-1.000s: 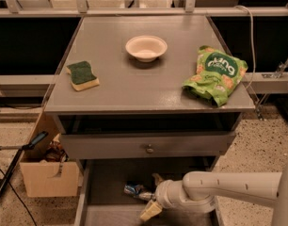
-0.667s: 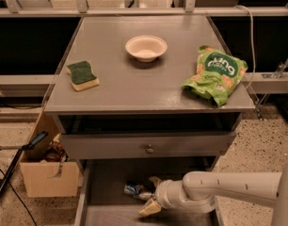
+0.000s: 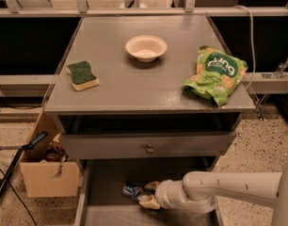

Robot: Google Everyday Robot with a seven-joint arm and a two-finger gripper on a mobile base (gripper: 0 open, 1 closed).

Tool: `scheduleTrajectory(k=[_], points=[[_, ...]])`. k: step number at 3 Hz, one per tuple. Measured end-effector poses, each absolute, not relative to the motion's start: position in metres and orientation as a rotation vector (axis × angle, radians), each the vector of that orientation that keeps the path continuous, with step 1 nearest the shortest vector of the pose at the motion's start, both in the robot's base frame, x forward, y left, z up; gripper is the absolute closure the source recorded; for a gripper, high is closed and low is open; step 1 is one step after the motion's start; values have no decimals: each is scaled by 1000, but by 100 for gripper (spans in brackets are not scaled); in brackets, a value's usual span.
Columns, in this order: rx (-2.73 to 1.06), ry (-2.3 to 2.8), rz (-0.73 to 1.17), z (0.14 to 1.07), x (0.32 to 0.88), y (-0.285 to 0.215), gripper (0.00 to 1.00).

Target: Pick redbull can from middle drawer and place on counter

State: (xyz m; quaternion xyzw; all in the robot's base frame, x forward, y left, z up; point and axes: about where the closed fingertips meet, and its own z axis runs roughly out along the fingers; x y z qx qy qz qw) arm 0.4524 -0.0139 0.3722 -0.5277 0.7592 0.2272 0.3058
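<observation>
The redbull can (image 3: 132, 189) lies on its side on the floor of the open middle drawer (image 3: 105, 182), at the bottom of the view. My gripper (image 3: 145, 194) reaches in from the right on a white arm and sits right at the can's right end. Its pale fingers are closing, one above and one below, and the can is not lifted. The counter (image 3: 134, 86) is the grey cabinet top above.
On the counter are a green-and-yellow sponge (image 3: 83, 75) at the left, a white bowl (image 3: 146, 47) at the back middle and a green chip bag (image 3: 215, 74) at the right. The knobbed drawer (image 3: 148, 148) above is closed. A cardboard box (image 3: 44, 173) stands on the floor at the left.
My gripper has stayed nearly in place at the can's right end, while its fingers have closed in. The can has not moved.
</observation>
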Motion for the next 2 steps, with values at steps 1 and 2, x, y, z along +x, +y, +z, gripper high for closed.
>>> scheduleTrajectory(k=[1,2], points=[[-1397,2010,601,372,452,-14,89],[-1397,2009,601,372,452,-14,100]])
